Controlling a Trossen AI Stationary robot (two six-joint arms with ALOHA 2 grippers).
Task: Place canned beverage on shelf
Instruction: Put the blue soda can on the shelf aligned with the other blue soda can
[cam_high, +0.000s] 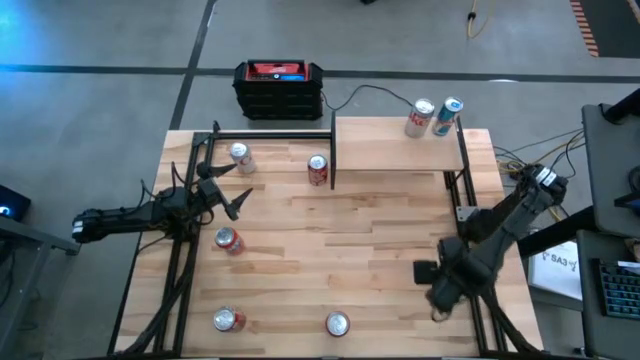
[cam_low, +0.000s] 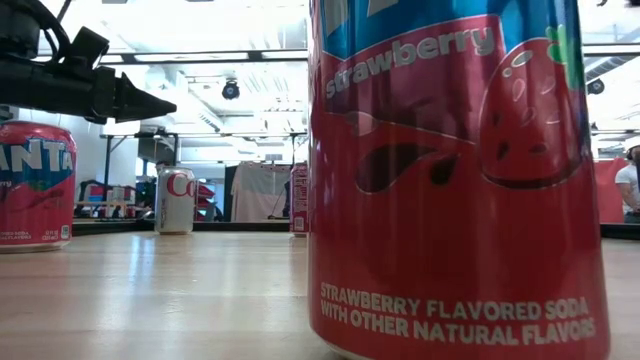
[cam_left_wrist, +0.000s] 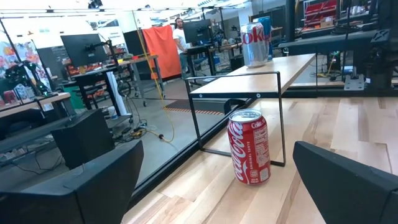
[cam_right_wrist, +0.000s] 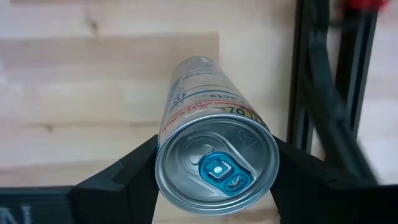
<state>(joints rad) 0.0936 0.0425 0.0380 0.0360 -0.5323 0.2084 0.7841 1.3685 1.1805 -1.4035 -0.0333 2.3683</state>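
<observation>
The shelf (cam_high: 395, 145) stands at the table's far right with two cans (cam_high: 432, 117) upright on it. My right gripper (cam_high: 440, 285) is near the table's right edge, shut on a slim silver can with a blue tab (cam_right_wrist: 216, 163). The arm hides this can in the high view. My left gripper (cam_high: 225, 190) is open and empty at the table's left. It points toward a red Coca-Cola can (cam_left_wrist: 250, 146), which stands upright on the table well ahead of its fingers, by the shelf's left posts. My right gripper pinches the silver can between its two fingers (cam_right_wrist: 134, 169), one on each side of the can's wall just below the top rim (cam_right_wrist: 163, 163). The fingers point down from above. The can's top faces the wrist and its body reaches down toward the tabletop. I cannot tell whether its base rests on the wood.
Several more cans stand on the table: one at the far left (cam_high: 240, 157), one at the left (cam_high: 229, 240), and two at the near edge (cam_high: 229, 319) (cam_high: 337, 323). A black-and-red box (cam_high: 279, 87) sits beyond the far edge. The table's middle is bare wood.
</observation>
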